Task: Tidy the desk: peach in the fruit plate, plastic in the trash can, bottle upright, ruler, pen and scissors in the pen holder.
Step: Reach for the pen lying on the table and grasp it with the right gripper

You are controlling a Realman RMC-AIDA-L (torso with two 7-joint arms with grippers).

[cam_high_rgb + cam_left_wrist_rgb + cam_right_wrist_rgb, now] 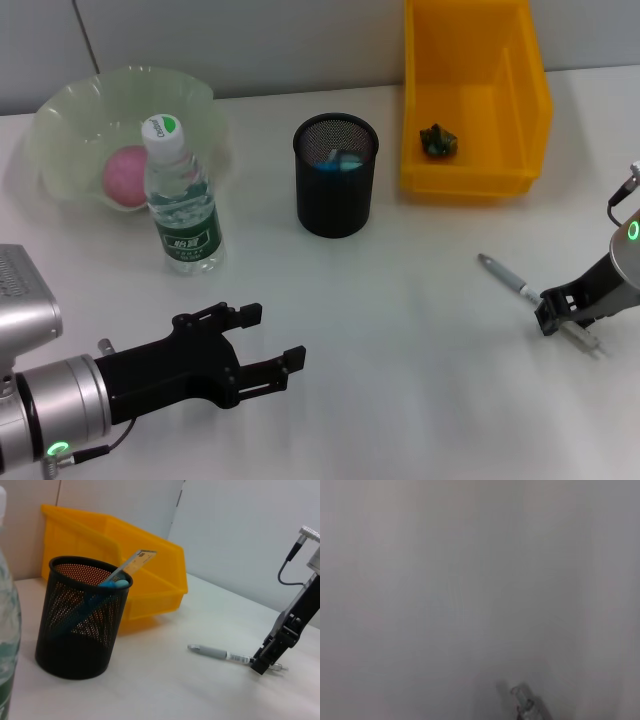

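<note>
Black mesh pen holder (335, 180) — ruler (136, 560) inside, peach (126, 176) in plate (70, 115), left fingers (262, 312) spread, right gripper (568, 318) unclear.

bottle cap (163, 129): white with a green patch, small print on it, too small to read
bottle label (187, 237): green band with white characters, not legible; bottle stands just left of the pen holder (335, 175)
ruler (134, 562): leans out of the pen holder, faint scale marks, no numbers readable
pen (508, 279): no readable print
</note>
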